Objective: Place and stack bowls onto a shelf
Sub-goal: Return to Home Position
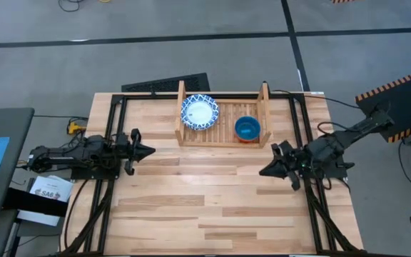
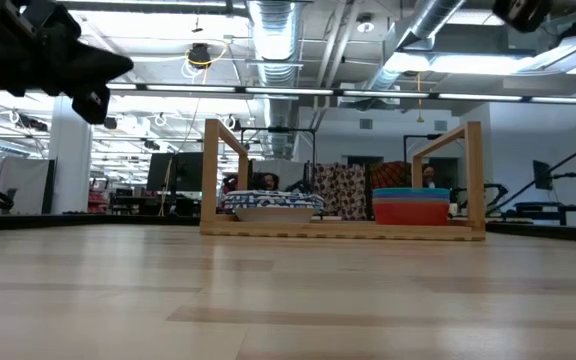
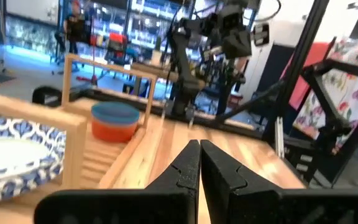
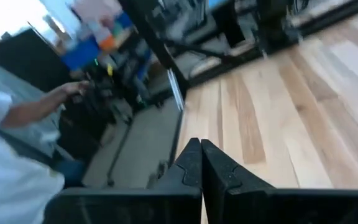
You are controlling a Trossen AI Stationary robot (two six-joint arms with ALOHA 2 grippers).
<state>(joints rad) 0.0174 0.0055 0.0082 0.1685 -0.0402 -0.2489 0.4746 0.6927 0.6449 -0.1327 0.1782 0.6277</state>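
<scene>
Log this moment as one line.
shelf: patterned bowls left, blue-on-orange stack right | left gripper: shut, empty | right gripper: shut, empty

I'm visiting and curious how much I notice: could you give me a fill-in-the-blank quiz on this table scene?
The light wooden slatted shelf holds ____ stacks of bowls.
The white bowls with blue patterned rims sit nearer the ____ arm.
The plain teal plastic bowl sits on ____ of an orange-red plastic bowl.
The left gripper and right gripper are both ____, holding nothing.
Missing words: two, left, top, shut.
</scene>
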